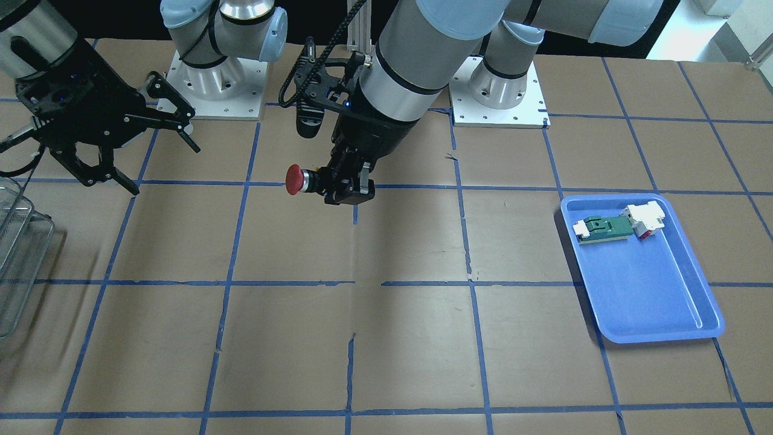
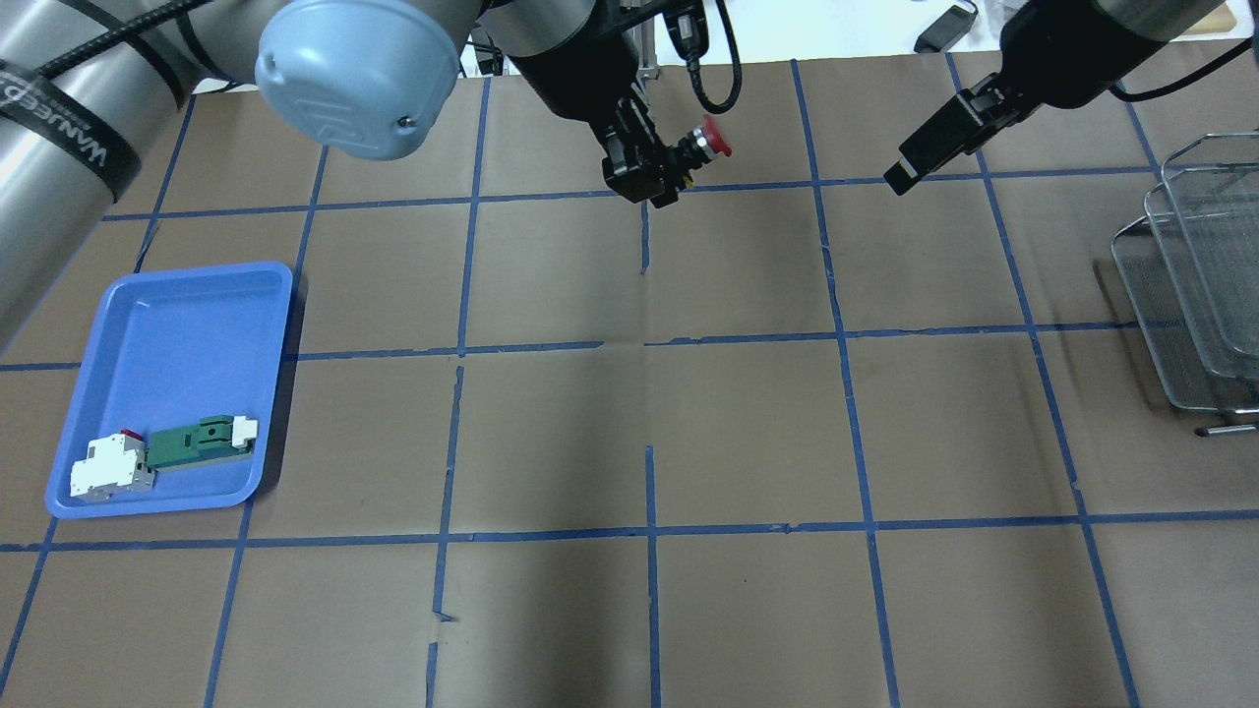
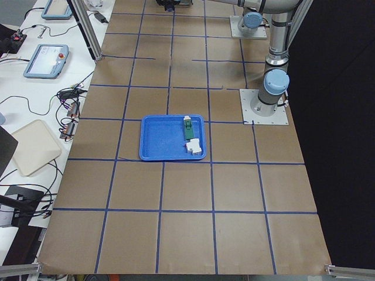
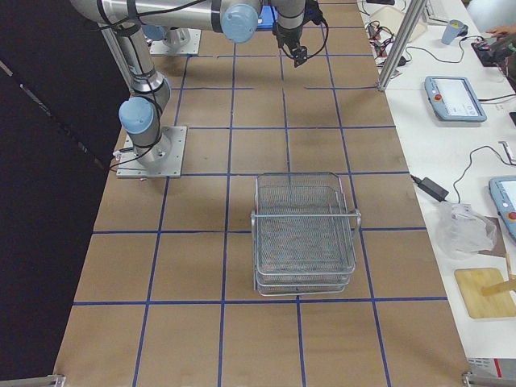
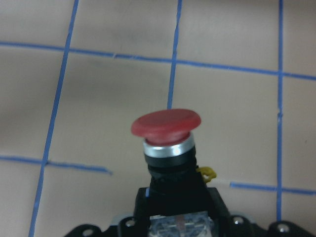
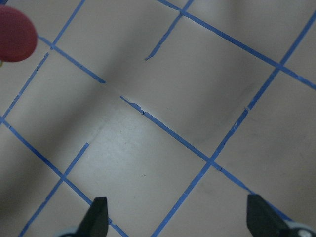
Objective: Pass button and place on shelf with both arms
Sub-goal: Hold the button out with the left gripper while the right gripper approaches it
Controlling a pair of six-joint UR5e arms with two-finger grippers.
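My left gripper is shut on the button's black body and holds it above the table's far middle. The button lies sideways, its red cap pointing toward my right gripper. That gripper is open and empty, a short gap away from the cap. In the overhead view the button sticks out of the left gripper toward the right gripper. The left wrist view shows the red cap close up. The right wrist view shows the cap at its top left corner, beyond the open fingertips. The wire shelf stands at the table's right side.
A blue tray on the robot's left holds a green-and-white flat part and a white-and-red block. The shelf also shows at the front-facing view's left edge and in the right side view. Brown paper with blue tape lines covers the table.
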